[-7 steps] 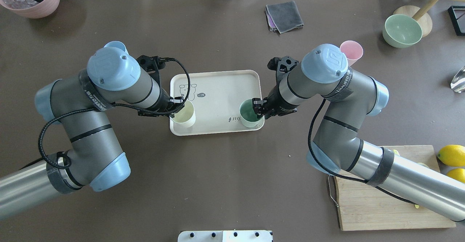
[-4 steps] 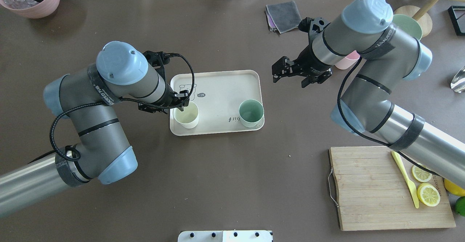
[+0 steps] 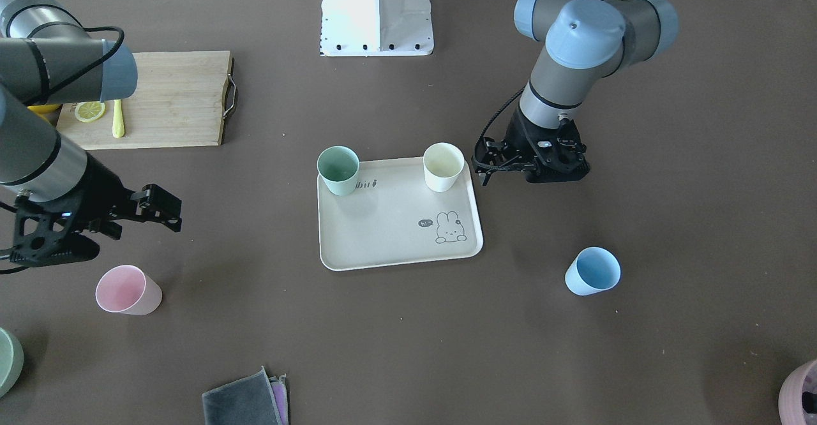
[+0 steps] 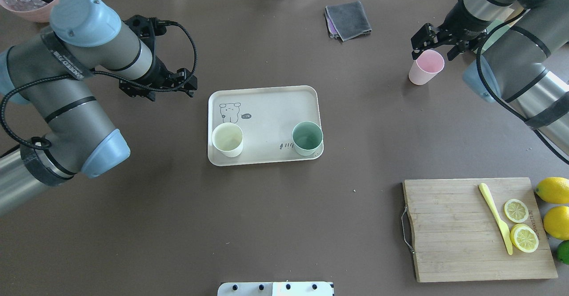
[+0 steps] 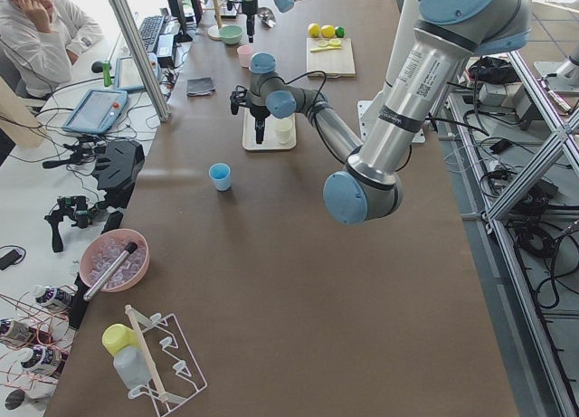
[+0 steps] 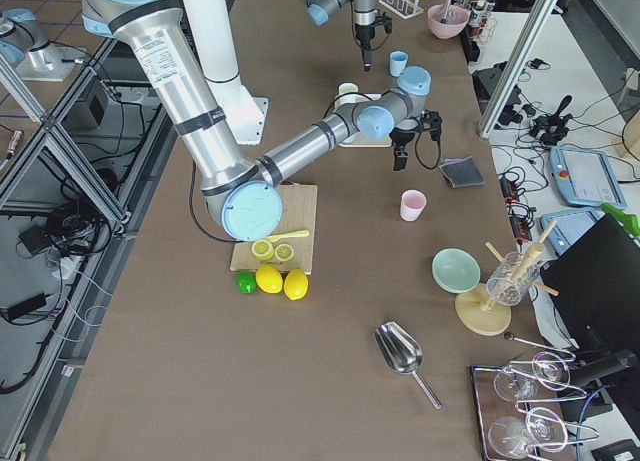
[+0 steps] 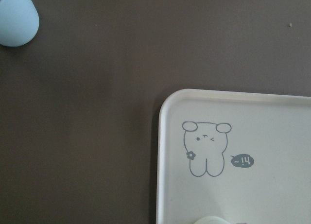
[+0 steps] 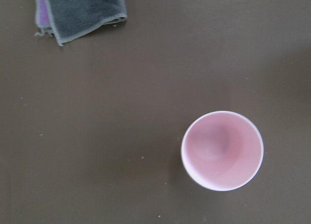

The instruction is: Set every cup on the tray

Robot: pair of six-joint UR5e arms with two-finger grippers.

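**A:** How far along are you?

**B:** About halfway, I'd judge. The sage green cup [image 4: 307, 138] and the cream white cup [image 4: 227, 139] stand upright on the tray [image 4: 266, 105], one in each corner on my side. The pink cup [image 4: 426, 67] and the light blue cup [image 3: 592, 271] are out on the table [image 4: 266, 225], well apart from the tray on opposite sides.

**A:** And your pincers?

**B:** Both are spread wide and hold nothing. My right gripper [image 4: 435, 46] hangs over the pink cup, not yet around it. My left gripper [image 4: 158, 87] hovers just beside the tray's left edge, with the blue cup farther out.

**A:** What's left?

**B:** Two cups to lift and set on the tray's bare far half
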